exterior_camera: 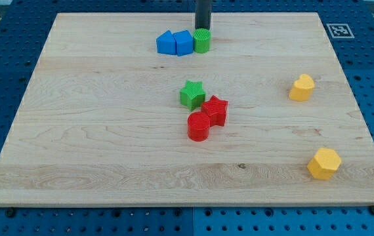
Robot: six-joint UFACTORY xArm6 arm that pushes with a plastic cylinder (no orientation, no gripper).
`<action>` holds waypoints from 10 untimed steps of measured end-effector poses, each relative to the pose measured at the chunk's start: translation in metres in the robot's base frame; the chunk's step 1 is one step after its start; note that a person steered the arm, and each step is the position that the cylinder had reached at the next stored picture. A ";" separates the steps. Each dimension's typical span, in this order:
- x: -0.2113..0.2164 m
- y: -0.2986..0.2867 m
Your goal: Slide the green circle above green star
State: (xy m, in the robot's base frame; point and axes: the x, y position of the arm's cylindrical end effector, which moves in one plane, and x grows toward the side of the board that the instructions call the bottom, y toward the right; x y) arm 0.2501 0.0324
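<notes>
My tip (203,27) holds nothing, touches green circle (202,40) from top. Approach done; next push down-view toward green star (191,94), stopping short.

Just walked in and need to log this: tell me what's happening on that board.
My tip sits right behind the green circle near the view's top edge of the wooden board, touching or nearly so. The circle rests against two blue blocks on its left. The green star lies mid-board, below the circle, beside a red star and a red cylinder. Two yellow blocks sit at the view's right.
</notes>
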 end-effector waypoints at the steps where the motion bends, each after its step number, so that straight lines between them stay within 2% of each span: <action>1: 0.021 0.002; 7: 0.147 0.002; 8: 0.151 0.002; 10: 0.116 -0.009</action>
